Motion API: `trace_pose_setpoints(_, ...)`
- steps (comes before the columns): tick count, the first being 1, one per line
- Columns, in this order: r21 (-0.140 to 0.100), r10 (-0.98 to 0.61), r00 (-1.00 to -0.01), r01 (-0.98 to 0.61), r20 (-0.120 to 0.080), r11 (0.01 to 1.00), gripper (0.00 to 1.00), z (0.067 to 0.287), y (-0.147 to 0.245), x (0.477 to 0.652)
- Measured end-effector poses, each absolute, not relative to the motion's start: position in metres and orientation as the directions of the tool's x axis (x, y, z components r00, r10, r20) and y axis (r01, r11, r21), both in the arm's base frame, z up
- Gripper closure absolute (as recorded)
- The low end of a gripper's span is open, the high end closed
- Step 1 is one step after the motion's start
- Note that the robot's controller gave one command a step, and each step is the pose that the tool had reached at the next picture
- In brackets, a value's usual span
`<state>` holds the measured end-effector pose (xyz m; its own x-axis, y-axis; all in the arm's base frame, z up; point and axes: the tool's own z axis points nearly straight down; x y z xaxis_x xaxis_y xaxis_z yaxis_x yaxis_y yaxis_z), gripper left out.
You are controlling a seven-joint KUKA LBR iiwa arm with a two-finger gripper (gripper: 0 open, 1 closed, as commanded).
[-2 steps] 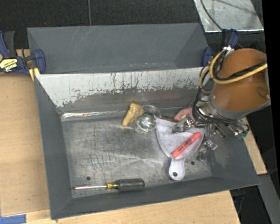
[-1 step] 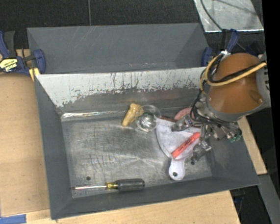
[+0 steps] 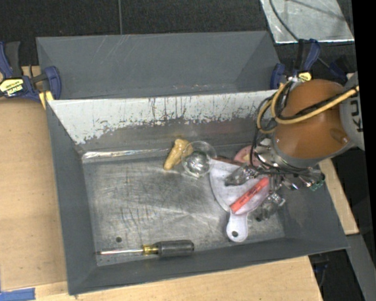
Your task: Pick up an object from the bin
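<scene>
The tool (image 3: pixel 266 195) sat low by the bin's (image 3: pixel 75 210) right wall, over a red flat piece (image 3: pixel 247 197) lying across a white scoop (image 3: pixel 233 225). I could not tell how wide the tool stood. A clear cup (image 3: pixel 196 162) lay near the far wall and a screwdriver (image 3: pixel 159 249) along the near edge.

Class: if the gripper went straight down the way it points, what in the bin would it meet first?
Probably the red elongated thing lying on the white scoop near the right wall of the bin, just below the gripper; depth is unclear.
</scene>
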<state>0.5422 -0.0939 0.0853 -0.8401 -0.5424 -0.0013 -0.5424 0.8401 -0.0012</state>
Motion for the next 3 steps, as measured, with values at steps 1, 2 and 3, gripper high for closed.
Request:
trace_pose_setpoints(1, 0.001, -0.524, -0.852, -0.524, 0.004, 0.852, 1.00, 0.0762, -0.1060, 0.5432)
trace_pose_setpoints(2, 0.001, -0.524, -0.852, -0.524, 0.004, 0.852, 1.00, 0.0762, -0.1060, 0.5432)
trace_pose_setpoints(3, 0.001, -0.524, -0.852, -0.524, 0.003, 0.852, 1.00, 0.0790, -0.1054, 0.5426)
